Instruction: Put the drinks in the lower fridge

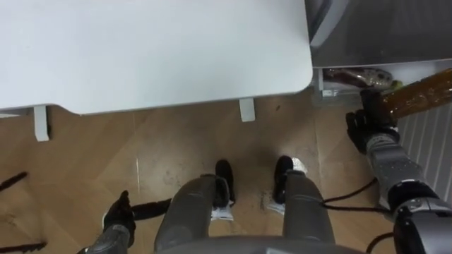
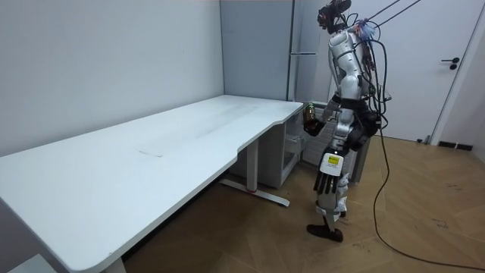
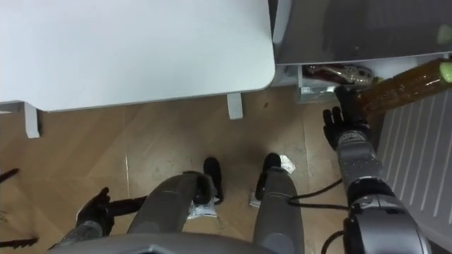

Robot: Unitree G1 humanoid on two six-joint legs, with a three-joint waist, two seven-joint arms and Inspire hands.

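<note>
My right hand (image 1: 367, 128) is shut on a brown drink bottle (image 1: 417, 95) with a green cap (image 3: 445, 70), gripping its lower end. The bottle lies tilted, its cap pointing right, in front of the open low fridge (image 1: 381, 32). Another brown bottle (image 1: 357, 76) lies inside the fridge on its shelf. In the room view I stand at the desk's end beside the fridge (image 2: 292, 152), with the bottle (image 2: 309, 115) at waist height. My left hand (image 1: 116, 219) hangs open by my side, also seen low at my leg as the left hand (image 2: 327, 182).
A large white desk (image 1: 141, 49) spreads in front of me, its legs (image 1: 247, 109) on the wooden floor. The fridge's ribbed door (image 1: 427, 141) stands open at my right. A white room door (image 2: 455, 68) is behind me.
</note>
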